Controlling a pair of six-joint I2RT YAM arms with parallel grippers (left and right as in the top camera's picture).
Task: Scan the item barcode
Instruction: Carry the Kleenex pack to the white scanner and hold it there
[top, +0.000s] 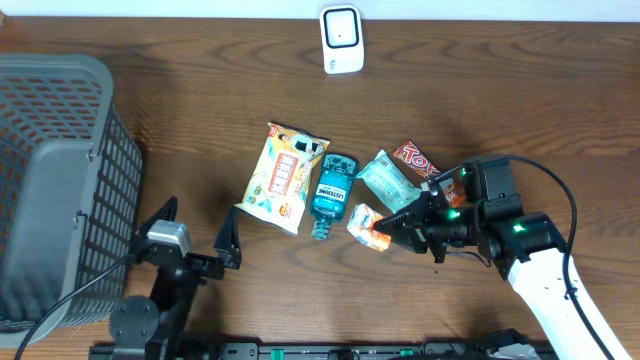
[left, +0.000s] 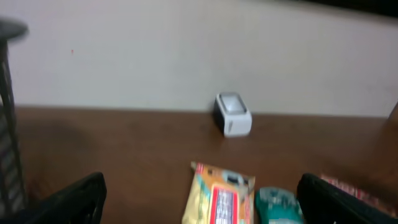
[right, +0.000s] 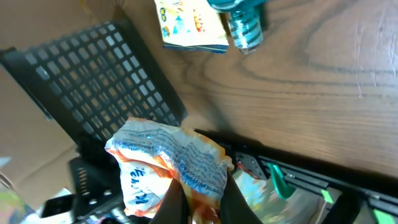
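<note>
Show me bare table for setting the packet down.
Free: wood between basket and snack bag; strip between scanner and snack bag; top-right corner beyond candy bar. Crowded: snack bag, bottle, green pouch, candy bar bunched mid-table by the right gripper and its packet.

A grey basket (top: 50, 180) stands left; a yellow snack bag (top: 283, 177) lies just beside a blue bottle (top: 331, 192).

Setting. A dark brown, wood-grained table (top: 200, 90) fills the overhead view. A plain pale wall (left: 186, 50) rises directly behind the table's far edge. A grey mesh basket (top: 50, 180) occupies the table's left end. Diffuse light puts a soft sheen on the table's grain, and shadows on the table are faint.
</note>
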